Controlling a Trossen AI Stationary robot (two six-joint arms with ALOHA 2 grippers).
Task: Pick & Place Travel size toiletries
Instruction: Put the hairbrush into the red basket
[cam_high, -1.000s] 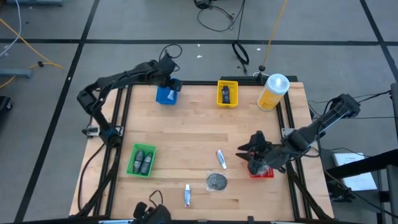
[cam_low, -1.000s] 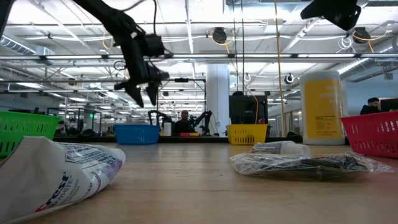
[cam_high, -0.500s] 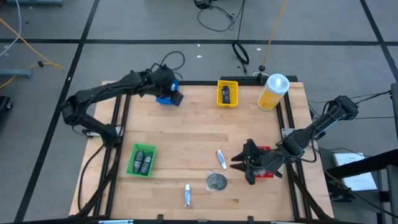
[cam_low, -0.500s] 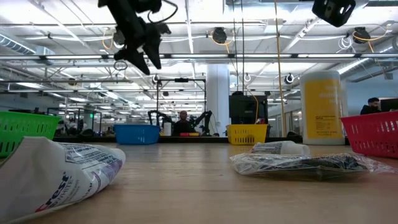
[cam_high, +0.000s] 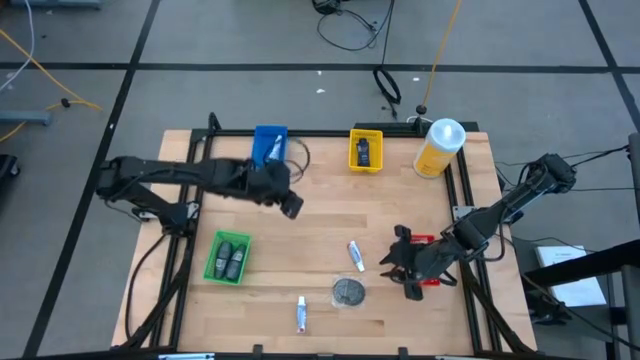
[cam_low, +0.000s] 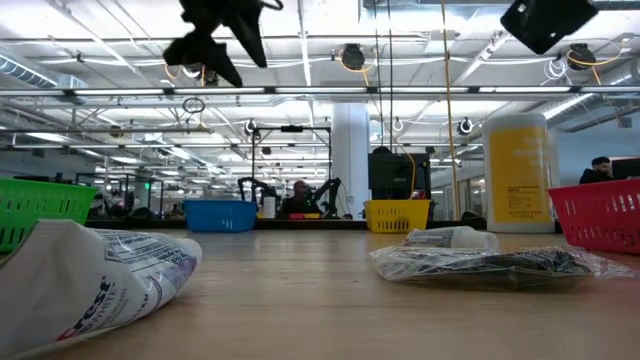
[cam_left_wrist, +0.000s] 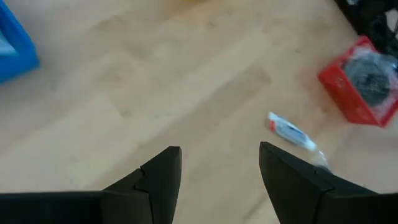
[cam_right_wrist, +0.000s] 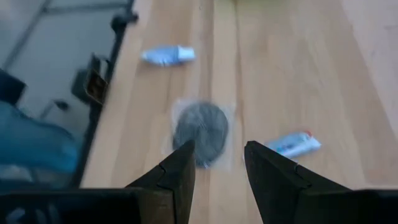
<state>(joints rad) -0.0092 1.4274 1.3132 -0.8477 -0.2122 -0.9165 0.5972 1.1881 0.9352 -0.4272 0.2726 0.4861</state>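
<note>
My left gripper (cam_high: 291, 206) (cam_left_wrist: 217, 180) hangs open above the bare middle of the table, touching nothing. My right gripper (cam_high: 397, 264) (cam_right_wrist: 217, 168) is open in the air, just left of the red tray (cam_high: 428, 275) and right of the dark grey disc (cam_high: 348, 291) (cam_right_wrist: 201, 126), which lies flat in a clear wrapper. One white tube with blue marks (cam_high: 355, 255) (cam_left_wrist: 292, 132) (cam_right_wrist: 292, 144) lies between the grippers. Another white tube (cam_high: 301, 314) (cam_right_wrist: 168, 55) lies by the near edge. Another disc (cam_left_wrist: 368, 73) sits in the red tray.
A green tray (cam_high: 228, 257) with dark bottles sits near left. A blue tray (cam_high: 270, 145), a yellow tray (cam_high: 366, 150) with a dark bottle and the big yellow bottle (cam_high: 440, 147) stand along the far edge. Bare wood lies between my left gripper and the tubes.
My left gripper has swung away from the blue tray at the far edge, toward the near edge and the right, out over the table's middle. My right gripper has shifted from above the red tray a little toward the near edge and the disc.
</note>
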